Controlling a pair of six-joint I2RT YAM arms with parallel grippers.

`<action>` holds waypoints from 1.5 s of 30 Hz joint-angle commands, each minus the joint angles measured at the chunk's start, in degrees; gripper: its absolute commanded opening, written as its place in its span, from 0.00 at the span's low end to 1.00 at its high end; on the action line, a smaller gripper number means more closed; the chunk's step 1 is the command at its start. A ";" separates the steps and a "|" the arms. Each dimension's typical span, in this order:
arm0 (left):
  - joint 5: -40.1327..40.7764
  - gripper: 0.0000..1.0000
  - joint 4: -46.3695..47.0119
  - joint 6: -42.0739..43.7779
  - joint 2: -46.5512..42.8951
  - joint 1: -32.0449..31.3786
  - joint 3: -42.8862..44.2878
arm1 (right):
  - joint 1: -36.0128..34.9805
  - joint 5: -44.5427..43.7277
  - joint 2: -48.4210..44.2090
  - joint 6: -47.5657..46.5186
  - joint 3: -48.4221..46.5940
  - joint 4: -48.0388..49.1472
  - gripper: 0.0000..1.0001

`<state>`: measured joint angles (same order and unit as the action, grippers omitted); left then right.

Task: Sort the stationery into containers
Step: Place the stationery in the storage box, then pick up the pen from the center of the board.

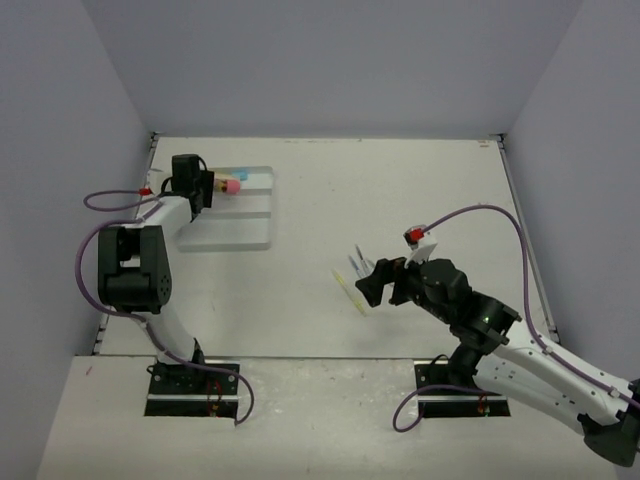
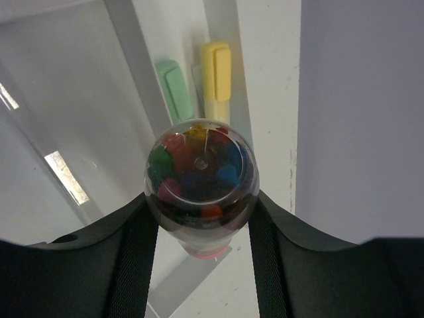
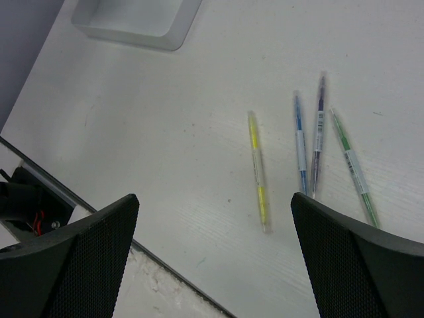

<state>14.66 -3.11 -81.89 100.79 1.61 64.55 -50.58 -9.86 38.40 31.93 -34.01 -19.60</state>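
While the left fingers (image 2: 129, 258) are clamped on the clear tube of many-coloured pieces with a pink cap (image 2: 199, 175), held over the translucent whitish three-compartment tray (image 1: 245, 232) at the far left, four slim clear-barrelled pens lie loose on the white tabletop (image 1: 420, 190): a yellow pen (image 3: 258, 169), a blue pen (image 3: 300, 142), a grey-purple pen (image 3: 318, 132) and a green pen (image 3: 351, 162). The right fingers (image 3: 79, 258) are spread wide and empty, just short of them. The long axes run away from these fingers, roughly across their closing line, with the yellow pen nearest centre. The right arm is judged the nearer.
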 commanded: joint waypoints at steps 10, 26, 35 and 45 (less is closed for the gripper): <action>-3.58 0.23 6.99 -7.10 1.21 0.10 -3.64 | 0.48 -2.01 -0.02 -0.29 -1.58 -1.94 0.99; -9.40 1.00 4.04 -0.14 -10.84 0.41 -5.51 | 6.02 2.94 27.13 -3.76 -11.87 -6.92 0.63; -17.31 1.00 -5.74 25.06 -29.47 -0.38 -8.90 | 5.19 5.47 47.57 -6.09 -20.05 -8.97 0.38; -24.26 1.00 -2.80 37.80 -46.52 -1.00 -29.84 | 2.12 7.20 57.28 -5.32 -21.76 -8.65 0.34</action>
<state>-5.34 -4.63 -51.98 55.89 0.67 39.33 -48.32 -4.33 92.35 26.94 -53.45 -28.26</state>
